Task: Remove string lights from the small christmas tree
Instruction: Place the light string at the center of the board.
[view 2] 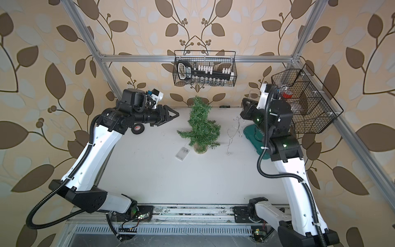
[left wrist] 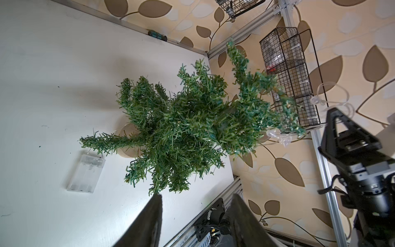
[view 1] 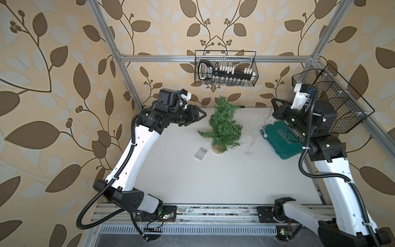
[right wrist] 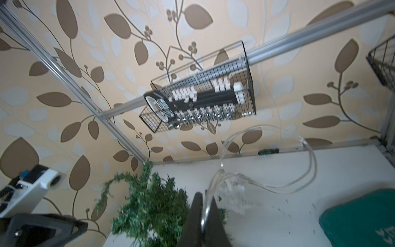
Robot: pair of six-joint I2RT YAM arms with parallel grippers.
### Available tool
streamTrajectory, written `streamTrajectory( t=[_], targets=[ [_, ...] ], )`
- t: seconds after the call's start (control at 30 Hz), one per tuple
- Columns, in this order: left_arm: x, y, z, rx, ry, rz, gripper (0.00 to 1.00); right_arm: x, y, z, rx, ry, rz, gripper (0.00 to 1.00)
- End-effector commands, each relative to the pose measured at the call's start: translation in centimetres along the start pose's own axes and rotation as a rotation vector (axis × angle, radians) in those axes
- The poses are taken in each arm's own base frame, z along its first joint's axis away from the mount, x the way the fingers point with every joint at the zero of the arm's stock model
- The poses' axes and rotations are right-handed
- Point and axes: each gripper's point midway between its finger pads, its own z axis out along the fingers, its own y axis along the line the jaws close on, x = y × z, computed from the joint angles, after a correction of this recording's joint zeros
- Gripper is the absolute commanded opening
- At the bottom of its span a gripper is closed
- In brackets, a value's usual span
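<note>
Green, bristly, the small christmas tree (view 1: 224, 126) stands upright on the worktop (view 1: 213, 181). Right hand (right wrist: 205, 200) pinches the string lights (right wrist: 233, 184), strand drooping down beside it; left hand (view 1: 202, 116) gapes empty, aimed at the tree

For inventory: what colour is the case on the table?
The case is teal green, in a top view.

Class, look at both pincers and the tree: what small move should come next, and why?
Probably the right pincer, shut on the string lights, should pull further from the small christmas tree: a wire runs from the battery box into the lowest branches, and the open left pincer holds nothing.
</note>
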Motion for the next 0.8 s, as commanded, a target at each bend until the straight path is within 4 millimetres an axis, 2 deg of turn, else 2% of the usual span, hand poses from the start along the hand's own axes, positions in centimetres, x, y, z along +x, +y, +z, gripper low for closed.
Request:
streamTrajectory(
  t=[0.0, 0.13, 0.23, 0.4, 0.57, 0.77],
  targets=[
    [-0.1, -0.8, -0.8, 0.045, -0.018, 0.031, 0.52, 4.7, -0.7, -0.6, -0.04, 0.089, 0.004, 0.0],
    [0.3, -0.4, -0.3, 0.043, 0.01, 0.013, 0.51, 9.0, 1.3, -1.7, -0.237, 0.174, 0.01, 0.0],
    [0.7, -0.1, -0.1, 0.039, 0.019, 0.008, 0.51, 11.9, 1.6, -2.3, -0.318, 0.221, 0.027, 0.0],
    [1.0, 0.3, 0.3, 0.041, 0.032, -0.009, 0.5, 16.3, -0.2, -2.0, -0.312, 0.256, 0.038, 0.0],
    [1.4, 0.7, 0.6, 0.035, 0.042, -0.021, 0.49, 21.6, -1.9, -1.5, -0.286, 0.316, 0.048, 0.01],
    [2.0, 1.5, 0.9, 0.023, 0.052, -0.029, 0.49, 26.0, -2.4, -0.7, -0.249, 0.355, 0.02, 0.05]
  ],
)
